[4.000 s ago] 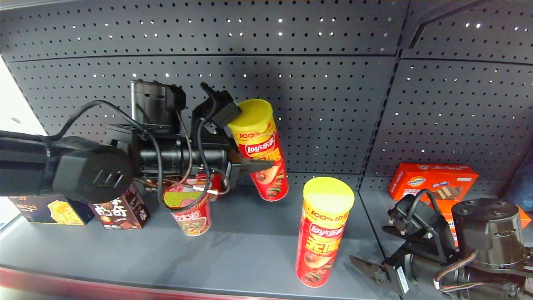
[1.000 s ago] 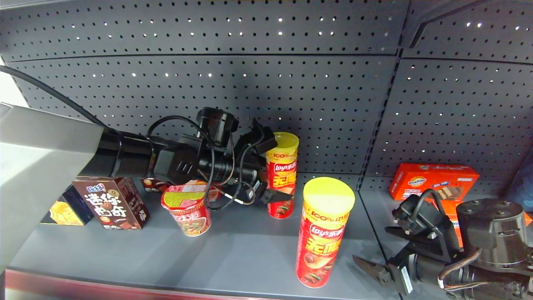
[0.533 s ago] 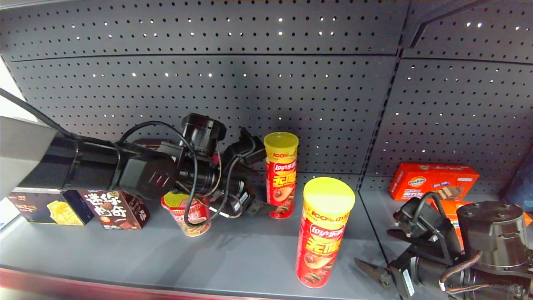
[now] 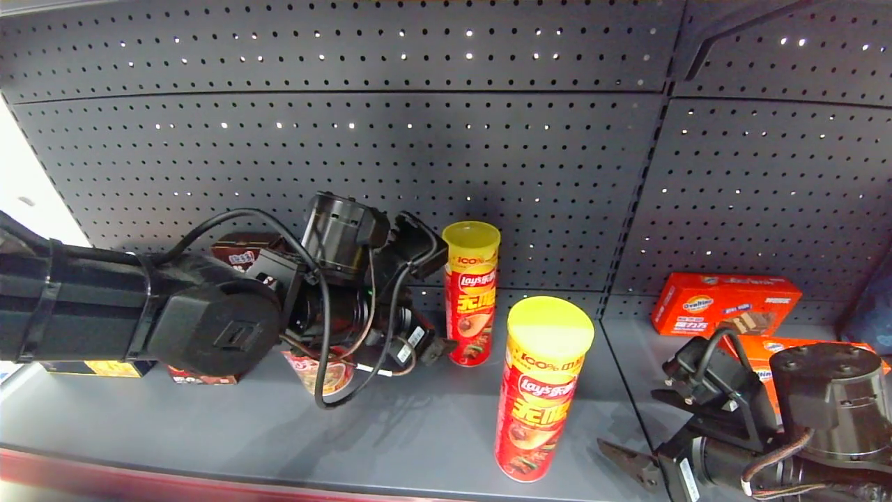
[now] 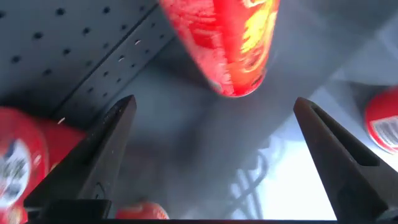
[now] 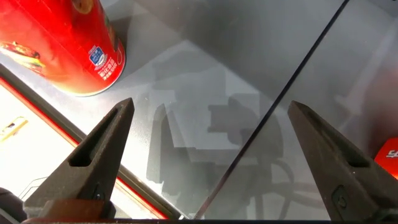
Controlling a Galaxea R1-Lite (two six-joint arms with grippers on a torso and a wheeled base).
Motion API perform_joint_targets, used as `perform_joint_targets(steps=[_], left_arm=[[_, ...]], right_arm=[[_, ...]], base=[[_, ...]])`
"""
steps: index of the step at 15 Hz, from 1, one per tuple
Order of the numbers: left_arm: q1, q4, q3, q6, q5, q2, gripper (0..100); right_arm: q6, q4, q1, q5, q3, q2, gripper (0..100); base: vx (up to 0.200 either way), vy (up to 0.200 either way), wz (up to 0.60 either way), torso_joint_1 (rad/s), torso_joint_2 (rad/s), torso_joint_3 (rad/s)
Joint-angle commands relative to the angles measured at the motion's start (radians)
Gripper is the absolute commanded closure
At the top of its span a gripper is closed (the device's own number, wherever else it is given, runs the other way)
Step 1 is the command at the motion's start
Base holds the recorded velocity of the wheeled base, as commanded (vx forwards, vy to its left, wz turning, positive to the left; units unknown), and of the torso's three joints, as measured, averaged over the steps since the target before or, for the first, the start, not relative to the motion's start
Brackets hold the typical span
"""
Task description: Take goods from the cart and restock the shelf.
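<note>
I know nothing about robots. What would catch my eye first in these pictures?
Two red chip cans with yellow lids stand upright on the grey shelf: the rear can near the pegboard back wall, the front can closer to the edge. The black left arm extends from the left, its jaws open beside the rear can, not gripping it.
</note>
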Motion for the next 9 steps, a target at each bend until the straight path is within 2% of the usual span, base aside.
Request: perform_joint_targets(steps=[1,3,6,8,9], left_arm=[[-0.017,-0.003,0.030,-0.002,0.029,-0.022,0],[-0.019,-0.003,0.082,0.007,0.061,-0.051,0],[-0.017,-0.002,0.102,0.017,0.107,-0.061,0],[-0.006,-0.009,0.100,0.052,0.181,-0.059,0],[-0.006,-0.031,0.100,0.052,0.204,-0.055,0]], right_arm=[[-0.001,-0.001,0.000,0.000,0.005,-0.010,0],[0.001,0.000,-0.001,0.000,0.017,-0.024,0],[-0.001,-0.001,0.000,0.000,0.020,-0.024,0],[-0.001,0.000,0.000,0.000,0.022,-0.026,0],[-0.001,-0.001,0.000,0.000,0.023,-0.027,0]], base=[[0.000,0.000,0.00,0.000,0.00,0.000],[0.000,0.000,0.00,0.000,0.00,0.000],[0.000,0.000,0.00,0.000,0.00,0.000],[0.000,0.000,0.00,0.000,0.00,0.000],[0.000,0.000,0.00,0.000,0.00,0.000]])
